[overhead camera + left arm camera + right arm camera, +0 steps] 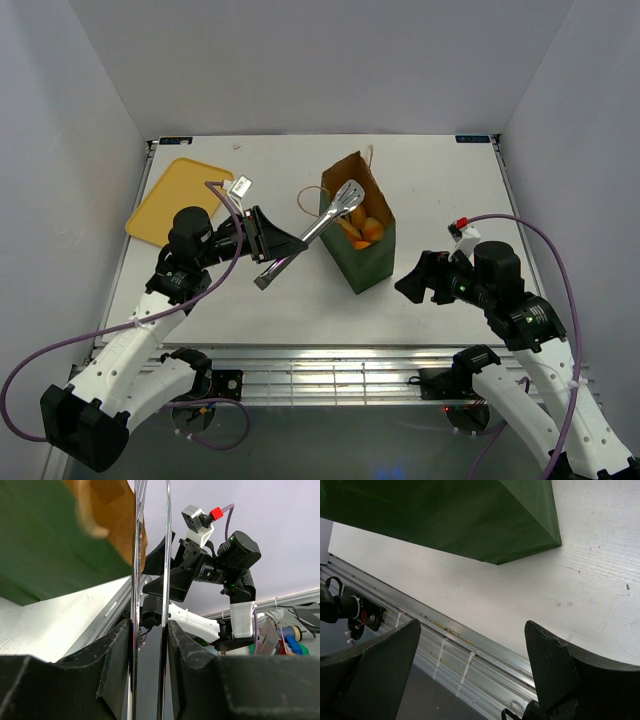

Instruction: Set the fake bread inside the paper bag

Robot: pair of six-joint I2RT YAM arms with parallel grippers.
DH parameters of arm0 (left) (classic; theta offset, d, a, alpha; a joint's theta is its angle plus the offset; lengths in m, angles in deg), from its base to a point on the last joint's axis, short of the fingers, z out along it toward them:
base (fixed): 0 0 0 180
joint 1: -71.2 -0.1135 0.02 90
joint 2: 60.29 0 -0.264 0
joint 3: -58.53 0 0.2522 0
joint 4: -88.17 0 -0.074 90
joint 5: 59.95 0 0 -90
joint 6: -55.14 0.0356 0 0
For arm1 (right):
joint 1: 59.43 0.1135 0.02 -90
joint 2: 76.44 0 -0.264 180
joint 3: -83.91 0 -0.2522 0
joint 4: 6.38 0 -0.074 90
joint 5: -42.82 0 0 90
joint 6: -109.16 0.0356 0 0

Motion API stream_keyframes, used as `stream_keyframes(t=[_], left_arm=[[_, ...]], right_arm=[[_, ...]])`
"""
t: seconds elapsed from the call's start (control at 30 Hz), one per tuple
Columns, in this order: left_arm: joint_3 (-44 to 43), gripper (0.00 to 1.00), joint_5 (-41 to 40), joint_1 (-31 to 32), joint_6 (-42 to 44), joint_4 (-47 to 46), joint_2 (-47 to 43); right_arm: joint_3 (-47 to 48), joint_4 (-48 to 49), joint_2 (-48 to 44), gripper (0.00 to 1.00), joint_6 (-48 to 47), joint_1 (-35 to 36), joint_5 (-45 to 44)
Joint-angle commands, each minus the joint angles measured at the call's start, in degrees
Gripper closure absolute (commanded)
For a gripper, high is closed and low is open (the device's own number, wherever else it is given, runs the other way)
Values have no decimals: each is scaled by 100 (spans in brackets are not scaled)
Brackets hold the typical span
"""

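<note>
The dark green paper bag (362, 240) stands open in the middle of the table, brown inside. Several orange bread pieces (366, 230) lie in it. My left gripper (283, 250) is shut on the metal tongs (325, 222), whose spoon tips reach over the bag's mouth. In the left wrist view the tongs' arms (150, 580) run up between my black fingers (116, 655) toward the bag (45, 540). My right gripper (412, 282) is open and empty, well above the table to the right of the bag. The right wrist view shows the bag's base (470, 520) ahead.
A flat yellow tray (172, 198) lies at the back left, with no bread showing on it. The table's metal front rail (450, 645) runs under my right gripper. White walls close in the table on three sides.
</note>
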Motion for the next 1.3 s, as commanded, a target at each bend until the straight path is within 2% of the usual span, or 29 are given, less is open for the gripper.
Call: stream_keyframes(t=[0.0,0.4,0.6,0.7,0.9,1.1,1.27], left_arm=[[-25,56,-24,36,15,-114,-165],[-358,57,-120,36,155,35,-262],[-780,58,-463,36,752,887,-323],[-1131,59,-989,36,1236,1476,-419],[-1711,61,-2571,36,2359,2617,-613],[-2072,60,-3994,36,3222,3033,-596],[-1968,60,-4769,36,3714,3007,-569]], right_arm=[[-52,245,-65,10,-26,13,7],[-53,245,-65,10,-26,13,7],[-53,245,-83,10,-43,22,7],[-61,236,-92,10,-52,13,15],[-79,184,-127,10,-70,13,24],[-44,105,-162,10,-87,13,15],[0,43,-188,10,-96,13,-2]])
